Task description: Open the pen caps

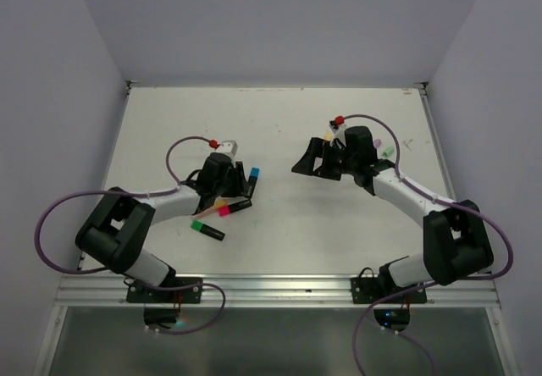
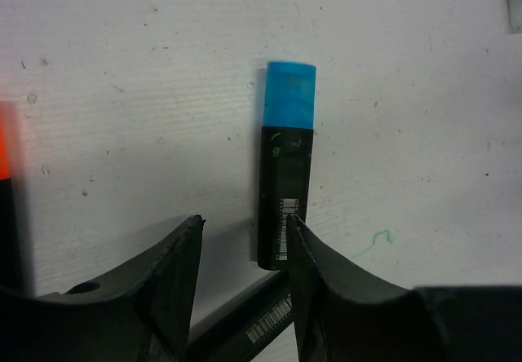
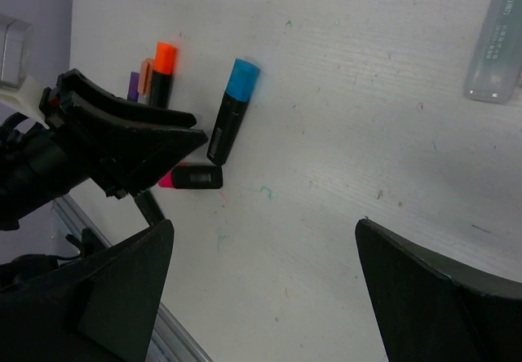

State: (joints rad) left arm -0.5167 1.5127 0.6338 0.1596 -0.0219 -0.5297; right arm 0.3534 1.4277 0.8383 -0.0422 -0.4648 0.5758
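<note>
A black pen [image 2: 283, 191] with a blue pen cap [image 2: 290, 92] lies on the white table. My left gripper [image 2: 245, 225] stands open over its bare end. The barrel sits just inside the right finger [image 2: 322, 280], clear of the left finger. A second black barrel [image 2: 249, 323] lies slantwise under the jaws. From above, the left gripper [image 1: 240, 187] is beside the blue cap [image 1: 255, 173], a pink-ended pen [image 1: 235, 208] and a green-capped pen [image 1: 207, 229]. My right gripper [image 3: 265, 231] is wide open over bare table. It faces the blue cap [image 3: 243, 79] and an orange cap [image 3: 165, 55].
A pale translucent pen [image 3: 494, 42] lies at the upper right of the right wrist view. Pastel pens [image 1: 387, 150] lie beside the right arm. A purple piece [image 3: 133, 86] sits by the orange-capped pen. The metal rail [image 1: 279, 287] runs along the table's near edge.
</note>
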